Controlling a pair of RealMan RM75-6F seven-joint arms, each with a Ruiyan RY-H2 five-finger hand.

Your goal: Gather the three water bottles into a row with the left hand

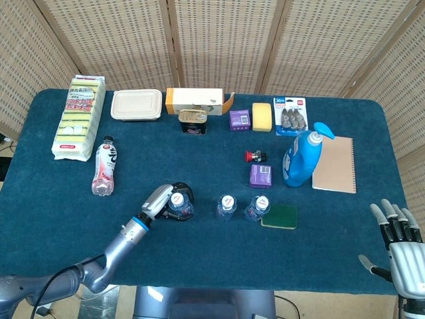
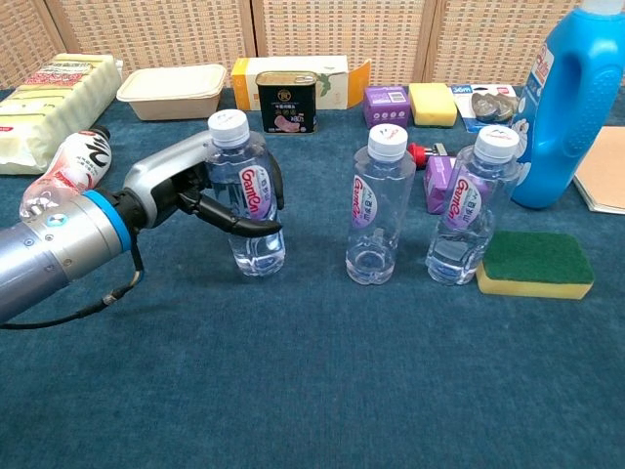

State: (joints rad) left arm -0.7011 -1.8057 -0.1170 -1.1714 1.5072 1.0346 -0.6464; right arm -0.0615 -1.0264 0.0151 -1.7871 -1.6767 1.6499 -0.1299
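My left hand [image 2: 210, 191] [image 1: 161, 197] grips a clear water bottle [image 2: 246, 195] [image 1: 178, 203] with a white cap, upright and just left of the other two. The middle water bottle [image 2: 376, 206] [image 1: 226, 207] and the right water bottle [image 2: 469, 207] [image 1: 256, 208] stand side by side on the blue cloth. My right hand [image 1: 400, 246] hangs open past the table's front right corner, holding nothing, and shows only in the head view.
A green and yellow sponge [image 2: 535, 263] lies right of the bottles, and a blue detergent bottle [image 2: 569, 103] stands behind it. A pink drink bottle [image 2: 66, 168] lies at the left. Boxes, a can [image 2: 286, 102] and a notebook [image 1: 335, 164] sit farther back.
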